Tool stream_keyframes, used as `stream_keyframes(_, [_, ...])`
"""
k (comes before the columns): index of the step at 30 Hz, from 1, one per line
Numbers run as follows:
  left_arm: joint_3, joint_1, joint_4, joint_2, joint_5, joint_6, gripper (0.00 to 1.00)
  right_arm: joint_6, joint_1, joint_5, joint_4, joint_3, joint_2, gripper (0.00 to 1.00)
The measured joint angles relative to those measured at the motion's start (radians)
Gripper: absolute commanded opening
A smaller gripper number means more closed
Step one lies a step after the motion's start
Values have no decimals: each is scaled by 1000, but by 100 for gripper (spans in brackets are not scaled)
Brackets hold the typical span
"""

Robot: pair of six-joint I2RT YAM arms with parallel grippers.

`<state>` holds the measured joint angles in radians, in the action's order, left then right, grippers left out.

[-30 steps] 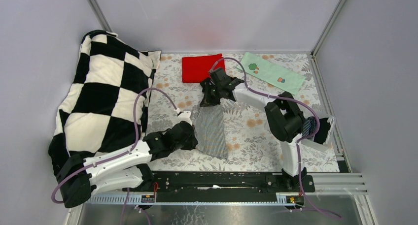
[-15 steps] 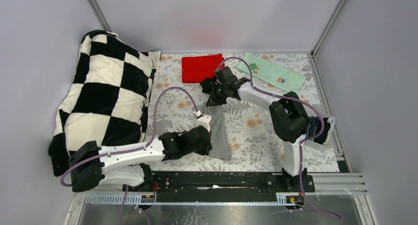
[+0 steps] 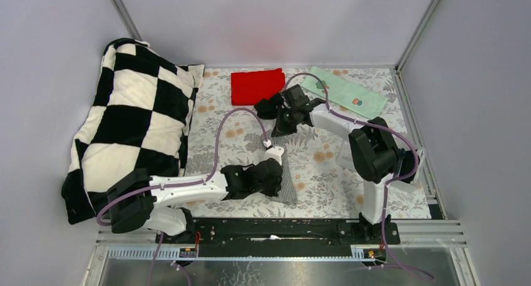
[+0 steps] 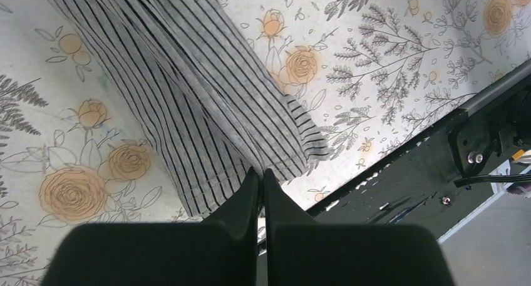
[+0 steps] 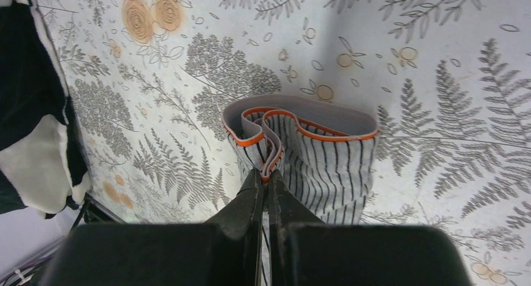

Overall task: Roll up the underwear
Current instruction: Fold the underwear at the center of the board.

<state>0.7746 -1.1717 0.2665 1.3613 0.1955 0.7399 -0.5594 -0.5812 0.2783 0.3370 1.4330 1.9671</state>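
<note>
Underwear (image 4: pixel 206 104) in grey with thin stripes lies stretched out long on the flowered table cover (image 3: pixel 325 173), near the middle and a bit toward the front edge. The left gripper (image 4: pixel 262 173) is at the near end, its two fingers pressed tight together and pinching the hem there. The right gripper (image 5: pixel 266 173) is at the far end, also clamped, with a fold of the orange-trimmed waistband caught between its fingers. That end of the underwear bunches up into a loop around them. A red cloth (image 3: pixel 255 86) sits folded at the back of the table, just beyond the right gripper. A pale green cloth (image 3: pixel 344 92) lies off to its right. A black-and-white checked pillow (image 3: pixel 134 123) fills the left side.
</note>
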Motion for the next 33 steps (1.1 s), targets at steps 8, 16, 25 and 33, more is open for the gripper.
stream_keyframes(8, [55,-2,-32,76,-23,-14,0,31,34,3,10,-35,-21,0])
stream_keyframes(16, [67,-7,-69,154,-39,-14,0,60,49,4,10,-71,-37,0])
stream_keyframes(25, [89,-7,-112,217,-50,-12,0,84,68,4,8,-104,-40,0])
stream_keyframes(33, [98,-7,-139,250,-60,4,45,88,73,4,0,-116,-40,0])
